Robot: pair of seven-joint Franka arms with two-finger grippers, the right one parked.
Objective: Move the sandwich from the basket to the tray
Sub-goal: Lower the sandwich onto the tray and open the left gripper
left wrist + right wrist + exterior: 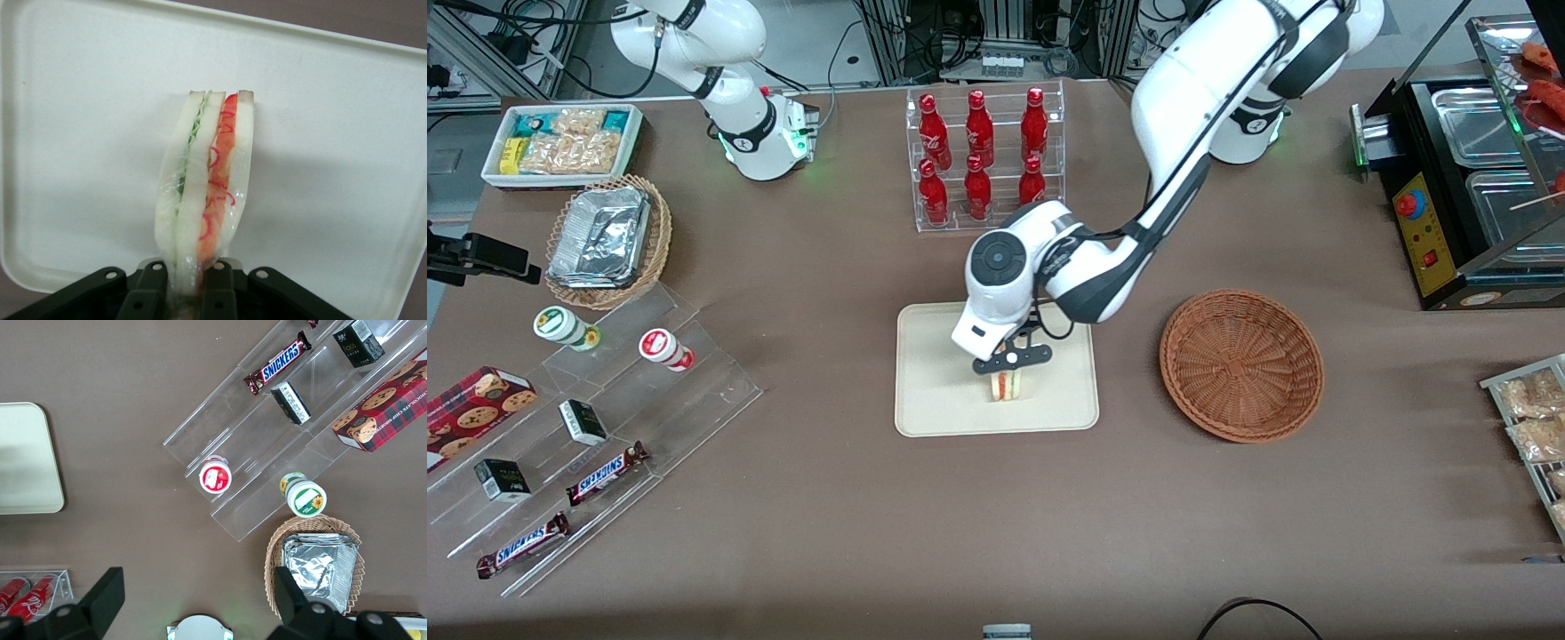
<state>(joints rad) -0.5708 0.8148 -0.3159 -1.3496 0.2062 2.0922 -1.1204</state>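
Gripper (pixel 1009 375) is closed tight on the sandwich (pixel 203 193), held upright over the middle of the tray (pixel 934 391) toward its front edge, basket (pixel 1240 364) empty; lower until bread seats, then open fully and lift straight up.

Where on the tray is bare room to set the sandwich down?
The gripper holds the sandwich over the tray. Nothing else shows on the tray: its rim toward the parked arm and its rim nearest the front camera both border bare patches. The basket beside it shows empty.
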